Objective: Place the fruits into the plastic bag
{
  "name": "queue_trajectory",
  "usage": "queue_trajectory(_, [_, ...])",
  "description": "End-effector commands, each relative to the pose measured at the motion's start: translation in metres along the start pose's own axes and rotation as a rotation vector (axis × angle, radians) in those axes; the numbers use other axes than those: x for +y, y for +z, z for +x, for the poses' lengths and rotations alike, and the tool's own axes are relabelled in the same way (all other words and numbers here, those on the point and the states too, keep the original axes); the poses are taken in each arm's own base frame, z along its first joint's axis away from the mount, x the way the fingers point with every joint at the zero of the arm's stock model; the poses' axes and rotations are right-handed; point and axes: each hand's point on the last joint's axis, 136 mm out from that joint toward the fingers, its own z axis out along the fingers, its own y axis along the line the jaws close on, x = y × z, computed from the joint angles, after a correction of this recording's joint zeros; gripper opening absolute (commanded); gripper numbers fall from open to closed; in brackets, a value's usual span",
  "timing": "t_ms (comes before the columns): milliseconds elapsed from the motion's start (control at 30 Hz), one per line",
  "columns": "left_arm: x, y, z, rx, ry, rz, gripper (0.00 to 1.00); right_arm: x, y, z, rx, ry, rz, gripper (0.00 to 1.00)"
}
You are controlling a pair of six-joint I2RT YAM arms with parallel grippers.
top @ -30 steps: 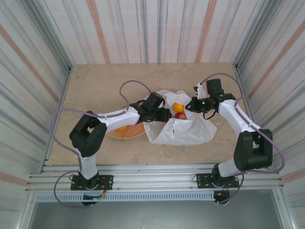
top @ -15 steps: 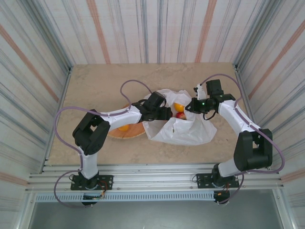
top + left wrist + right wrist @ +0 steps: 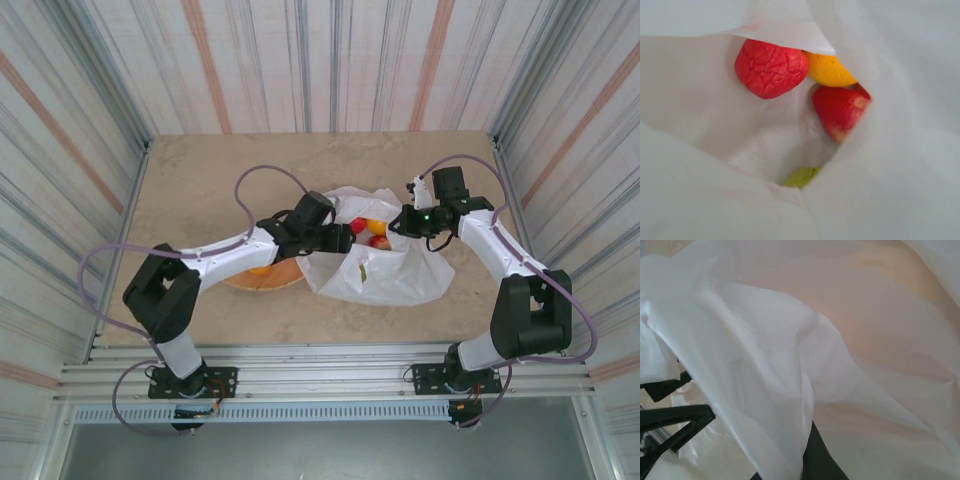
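Drop step: plastic bag is clamped by right hand. Left hand is open. Orange fruit must be fetched next.

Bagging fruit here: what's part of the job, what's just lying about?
Job: plastic bag; inside it wrinkled red fruit, yellow fruit, smooth red fruit, green fruit; orange fruit, not yet bagged.
Lying about: wooden plate under the orange fruit.
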Motion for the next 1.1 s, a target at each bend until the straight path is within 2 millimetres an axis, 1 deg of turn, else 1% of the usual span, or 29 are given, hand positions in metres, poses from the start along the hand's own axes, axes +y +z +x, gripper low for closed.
queue_trajectory(0, [0.001, -0.023, 0.006, -0.007, 0.039, 0.024, 0.84, 0.0, 0.002, 0.004, 0.012, 0.022, 0.001, 0.0])
queue_trajectory(200, [0.002, -0.059, 0.013, -0.038, 0.095, 0.049, 0.84, 0.001, 0.006, 0.005, 0.017, 0.025, -0.009, 0.0])
queue_trajectory(300, [0.006, -0.073, 0.016, -0.051, 0.113, 0.04, 0.84, 0.001, 0.007, 0.004, 0.018, 0.025, -0.011, 0.0])
queue_trajectory(367, [0.008, -0.079, 0.018, -0.055, 0.121, 0.038, 0.84, 0.003, 0.008, 0.004, 0.02, 0.024, -0.012, 0.0])
queue_trajectory(600, [0.015, -0.103, 0.016, -0.106, 0.152, 0.037, 0.84, 0.002, 0.009, 0.006, 0.024, 0.023, -0.007, 0.0])
queue_trajectory(767, [0.027, -0.117, 0.01, -0.156, 0.148, -0.001, 0.84, 0.003, 0.009, 0.006, 0.023, 0.022, -0.01, 0.0])
queue_trajectory(833, [0.037, -0.122, 0.009, -0.167, 0.144, -0.041, 0.84, 0.003, 0.009, 0.006, 0.022, 0.023, -0.008, 0.0])
queue_trajectory(900, [0.052, -0.128, 0.01, -0.173, 0.136, -0.106, 0.84, 0.002, 0.009, 0.006, 0.022, 0.023, -0.007, 0.0])
queue_trajectory(967, [0.078, -0.135, 0.012, -0.171, 0.102, -0.199, 0.85, 0.002, 0.009, 0.006, 0.023, 0.021, -0.007, 0.0])
queue_trajectory(1067, [0.117, -0.139, 0.019, -0.141, 0.018, -0.284, 0.85, 0.001, 0.01, 0.007, 0.025, 0.023, -0.005, 0.0])
